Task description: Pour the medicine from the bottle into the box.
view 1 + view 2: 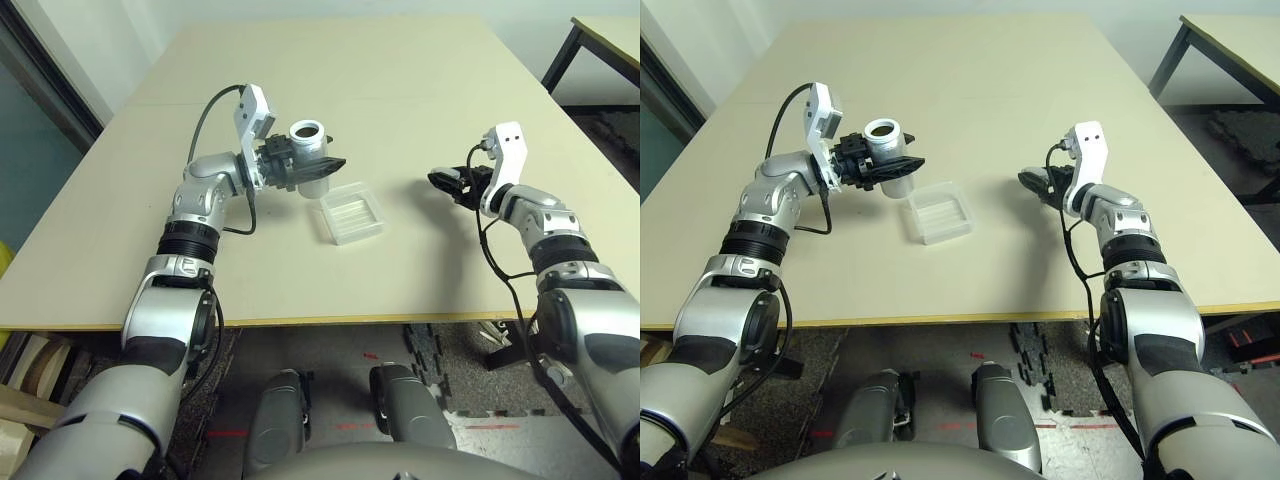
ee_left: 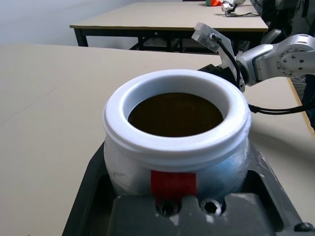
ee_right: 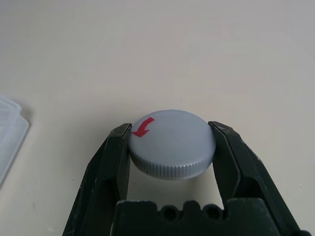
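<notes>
Left claw (image 1: 312, 166) grips the bottle (image 1: 311, 150) upright and uncapped, mouth open, held above the counter (image 1: 420, 90) just beside the box (image 1: 351, 212). Box sits flat on the counter between the arms. Right claw (image 3: 170, 147) is clamped on the round grey cap (image 3: 171, 142), low over the counter, well apart from the box.

The bottle (image 1: 310, 158) sits upright in the left gripper (image 1: 322, 168) at upper centre, above the tabletop (image 1: 400, 70). The box (image 1: 352, 212) lies just below-right. The cap (image 3: 171, 142) sits in the right gripper (image 1: 447, 181), centre-right.
</notes>
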`<state>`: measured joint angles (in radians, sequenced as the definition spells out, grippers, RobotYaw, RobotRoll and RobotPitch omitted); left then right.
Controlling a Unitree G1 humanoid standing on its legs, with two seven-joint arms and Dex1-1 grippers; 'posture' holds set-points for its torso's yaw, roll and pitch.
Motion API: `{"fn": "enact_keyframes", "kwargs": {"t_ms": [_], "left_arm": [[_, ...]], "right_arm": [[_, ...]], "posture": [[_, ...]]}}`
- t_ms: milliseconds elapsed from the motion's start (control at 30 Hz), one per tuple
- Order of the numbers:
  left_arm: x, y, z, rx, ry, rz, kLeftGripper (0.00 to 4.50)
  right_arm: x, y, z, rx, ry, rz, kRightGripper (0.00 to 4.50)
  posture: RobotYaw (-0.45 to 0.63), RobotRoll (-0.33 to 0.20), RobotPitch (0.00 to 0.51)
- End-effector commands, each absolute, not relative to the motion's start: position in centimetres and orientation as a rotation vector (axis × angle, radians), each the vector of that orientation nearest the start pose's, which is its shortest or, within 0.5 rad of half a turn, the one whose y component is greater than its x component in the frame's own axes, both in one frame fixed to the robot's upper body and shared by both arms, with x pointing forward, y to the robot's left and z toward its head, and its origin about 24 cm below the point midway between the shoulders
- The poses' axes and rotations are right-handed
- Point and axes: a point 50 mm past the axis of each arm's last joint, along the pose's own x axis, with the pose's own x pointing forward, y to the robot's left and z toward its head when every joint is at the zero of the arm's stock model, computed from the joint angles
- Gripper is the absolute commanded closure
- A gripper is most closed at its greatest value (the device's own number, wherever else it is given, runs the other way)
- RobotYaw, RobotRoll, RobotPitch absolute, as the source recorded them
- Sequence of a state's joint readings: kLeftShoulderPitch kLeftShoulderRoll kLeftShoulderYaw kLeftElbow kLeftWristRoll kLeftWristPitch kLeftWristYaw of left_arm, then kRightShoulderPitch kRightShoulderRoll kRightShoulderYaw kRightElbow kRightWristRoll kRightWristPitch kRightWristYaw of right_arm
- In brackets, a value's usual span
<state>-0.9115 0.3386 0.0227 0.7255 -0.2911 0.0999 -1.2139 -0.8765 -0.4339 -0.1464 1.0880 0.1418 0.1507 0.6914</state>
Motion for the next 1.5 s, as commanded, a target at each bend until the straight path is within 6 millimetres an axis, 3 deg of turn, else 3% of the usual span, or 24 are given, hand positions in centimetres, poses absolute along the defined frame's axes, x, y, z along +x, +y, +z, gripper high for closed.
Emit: {"fn": "enact_keyframes", "kwargs": {"t_ms": [33, 133, 333, 767, 1100, 1500], "left_arm": [[37.1, 14.9, 17.3, 0.085, -0.068, -1.180, 1.82], [37.2, 15.0, 17.4, 0.091, -0.066, -1.172, 1.82], [37.3, 15.2, 17.5, 0.098, -0.061, -1.156, 1.82], [37.9, 16.0, 17.7, 0.128, -0.047, -1.083, 1.82], [38.3, 16.5, 17.9, 0.174, -0.041, -1.028, 1.82], [39.7, 16.0, 19.6, 0.384, -0.031, -0.940, 1.82]], "right_arm": [[37.6, -23.5, 8.7, 0.014, 0.335, 0.408, 1.92], [37.7, -23.4, 8.7, 0.010, 0.335, 0.402, 1.92], [38.0, -23.2, 9.4, -0.025, 0.282, 0.420, 0.01], [37.7, -22.4, 14.2, -0.198, 0.131, 0.795, 0.00], [36.7, -22.4, 13.9, -0.252, 0.149, 0.905, 0.00], [35.5, -22.3, 12.7, -0.294, 0.248, 1.045, 0.00]], "posture": [[-0.19, 0.000, 0.047], [-0.19, 0.000, 0.047], [-0.19, 0.000, 0.049], [-0.19, 0.000, 0.061], [-0.18, 0.000, 0.077], [-0.16, 0.000, 0.112]]}}
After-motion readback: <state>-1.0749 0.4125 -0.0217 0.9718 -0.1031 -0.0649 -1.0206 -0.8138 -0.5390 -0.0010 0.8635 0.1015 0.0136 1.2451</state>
